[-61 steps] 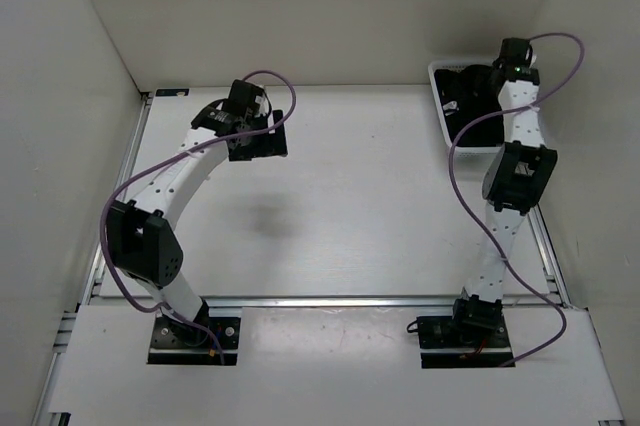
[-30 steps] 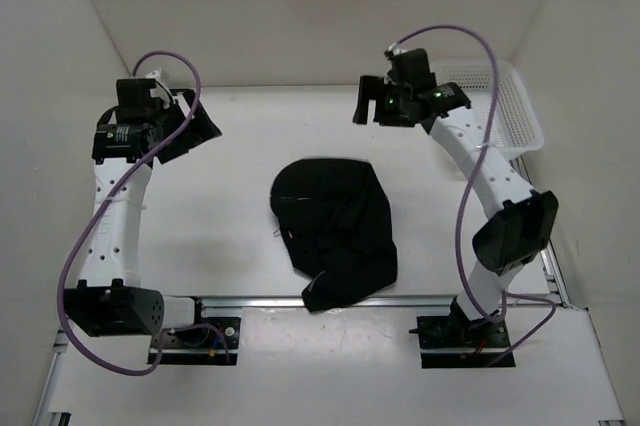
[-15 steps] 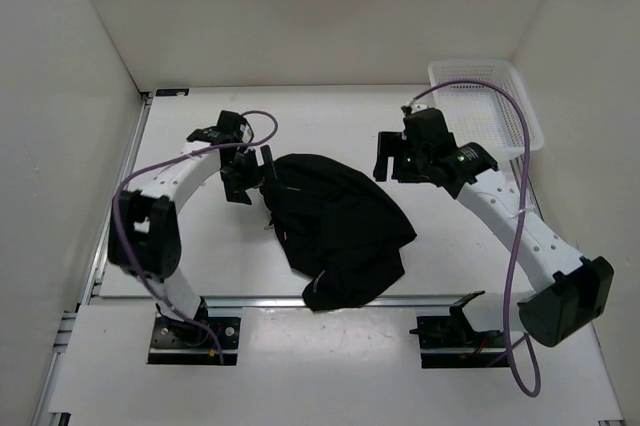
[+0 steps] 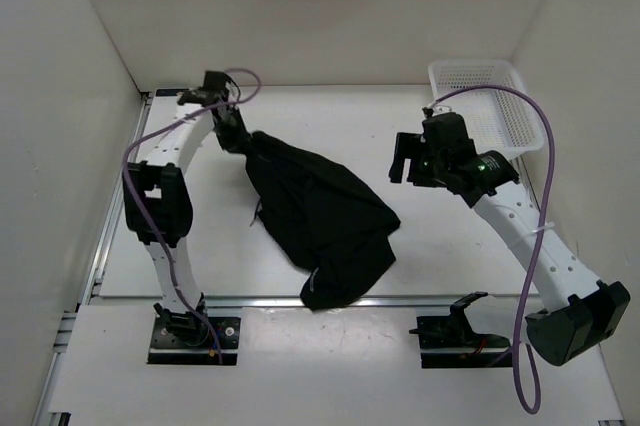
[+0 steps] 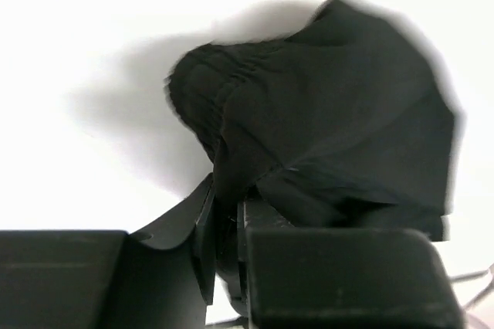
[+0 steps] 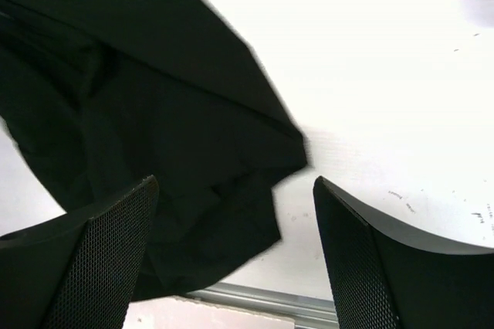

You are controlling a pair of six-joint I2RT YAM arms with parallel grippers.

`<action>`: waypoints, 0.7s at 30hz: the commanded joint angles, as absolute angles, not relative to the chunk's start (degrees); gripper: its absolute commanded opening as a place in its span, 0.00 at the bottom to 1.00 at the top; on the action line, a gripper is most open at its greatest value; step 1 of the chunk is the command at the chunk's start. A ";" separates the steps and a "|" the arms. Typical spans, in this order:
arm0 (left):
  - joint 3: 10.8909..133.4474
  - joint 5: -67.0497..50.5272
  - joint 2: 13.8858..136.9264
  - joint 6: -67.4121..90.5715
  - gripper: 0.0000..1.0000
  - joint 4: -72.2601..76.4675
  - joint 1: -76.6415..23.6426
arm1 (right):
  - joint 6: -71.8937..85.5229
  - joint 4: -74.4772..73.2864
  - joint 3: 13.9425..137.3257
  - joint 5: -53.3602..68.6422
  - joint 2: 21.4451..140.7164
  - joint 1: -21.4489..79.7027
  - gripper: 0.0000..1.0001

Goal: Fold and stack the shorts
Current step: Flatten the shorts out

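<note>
Two fingers of the left gripper (image 5: pixel 226 204) are clamped on a bunched fold of the shorts (image 4: pixel 322 214), at their far-left corner. Right gripper (image 6: pixel 234 190) hangs spread wide, holding nothing, over the table (image 4: pixel 440 246) just right of the cloth. White mesh basket (image 4: pixel 470 67) sits at far right, the right arm's cable crossing it. Shorts black, crumpled, trailing diagonally to the near rail (image 4: pixel 250 300).

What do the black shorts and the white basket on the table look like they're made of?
The shorts look like soft, matte black cloth, woven or knit I cannot tell; they drape in folds and gather in ribbed wrinkles where the left gripper pinches them. The basket looks like white plastic: a rigid open mesh with a smooth rim.
</note>
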State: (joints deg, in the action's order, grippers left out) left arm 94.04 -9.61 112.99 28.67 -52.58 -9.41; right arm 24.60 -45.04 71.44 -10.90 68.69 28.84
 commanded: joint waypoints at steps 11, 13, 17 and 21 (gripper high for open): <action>134.13 -6.49 101.95 21.09 0.10 -67.77 -30.01 | 27.50 -43.78 76.65 -15.27 64.61 20.93 0.86; 130.10 -8.95 102.65 23.81 0.10 -65.84 -34.78 | 28.04 -42.89 73.85 -16.87 62.06 19.17 0.86; 122.26 -12.57 104.93 28.30 0.48 -60.12 -45.95 | 28.65 -42.28 68.83 -20.21 56.36 15.65 0.86; 128.13 -6.52 107.93 28.30 1.00 -66.69 -46.60 | 27.33 -42.28 66.28 -18.82 54.67 12.22 0.88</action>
State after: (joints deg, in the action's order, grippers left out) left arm 124.99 -9.89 108.53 26.83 -62.02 -48.36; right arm 27.92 -43.51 67.61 -18.04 55.35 13.69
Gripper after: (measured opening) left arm 0.975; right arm 0.881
